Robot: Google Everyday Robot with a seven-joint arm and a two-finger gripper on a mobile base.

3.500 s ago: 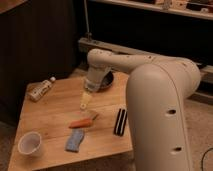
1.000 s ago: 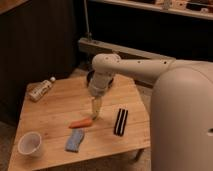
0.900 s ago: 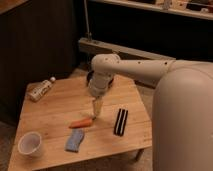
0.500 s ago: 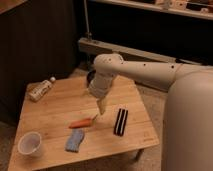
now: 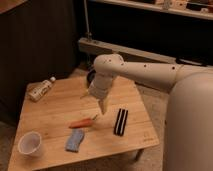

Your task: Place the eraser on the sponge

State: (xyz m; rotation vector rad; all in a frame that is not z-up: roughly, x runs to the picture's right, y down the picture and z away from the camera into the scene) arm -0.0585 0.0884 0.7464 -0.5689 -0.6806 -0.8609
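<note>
The eraser (image 5: 120, 121), a black oblong block with a pale stripe, lies on the wooden table (image 5: 55, 110) toward its right side. The sponge (image 5: 75, 140), a flat blue-grey pad, lies near the front edge, left of the eraser. My gripper (image 5: 103, 107) hangs from the white arm above the table's middle, pointing down, just left of and behind the eraser and clear of it.
An orange carrot-shaped object (image 5: 84, 122) lies between the gripper and the sponge. A white cup (image 5: 30, 144) stands at the front left corner. A small bottle (image 5: 41, 89) lies at the back left. Dark cabinets and a shelf stand behind the table.
The gripper has moved rightward and a little toward the eraser over the table. The objects on the table have stayed where they were.
</note>
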